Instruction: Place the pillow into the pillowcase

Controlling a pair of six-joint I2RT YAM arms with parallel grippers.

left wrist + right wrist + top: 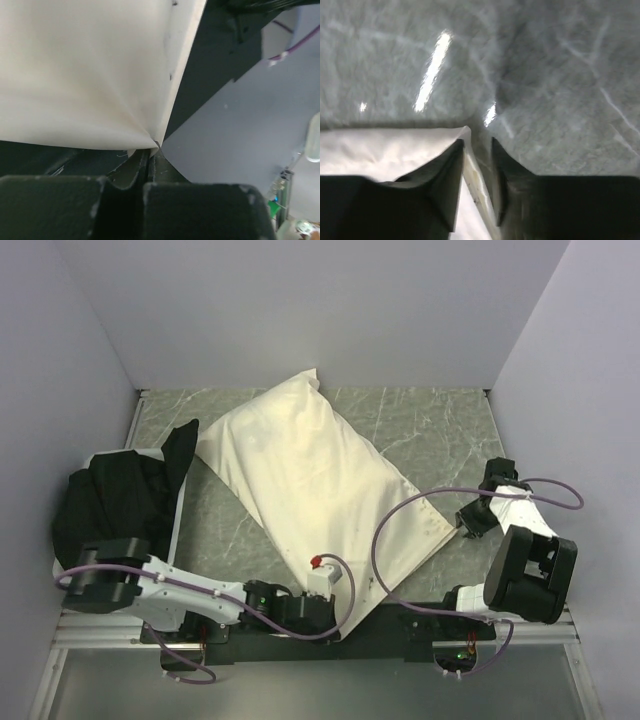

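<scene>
The cream pillowcase lies diagonally across the marble table. Its far left half is plump, as if filled; its near right end is flat and limp. I cannot see the pillow as a separate thing. My left gripper is at the pillowcase's near edge and is shut on a pinched fold of it. My right gripper is at the pillowcase's right corner. Its fingers straddle the hem with a gap still showing beside it.
A black cloth heap lies at the left over a white sheet. Grey walls close the left, back and right sides. Purple cables loop over the pillowcase's near end. Bare marble table shows at the far right.
</scene>
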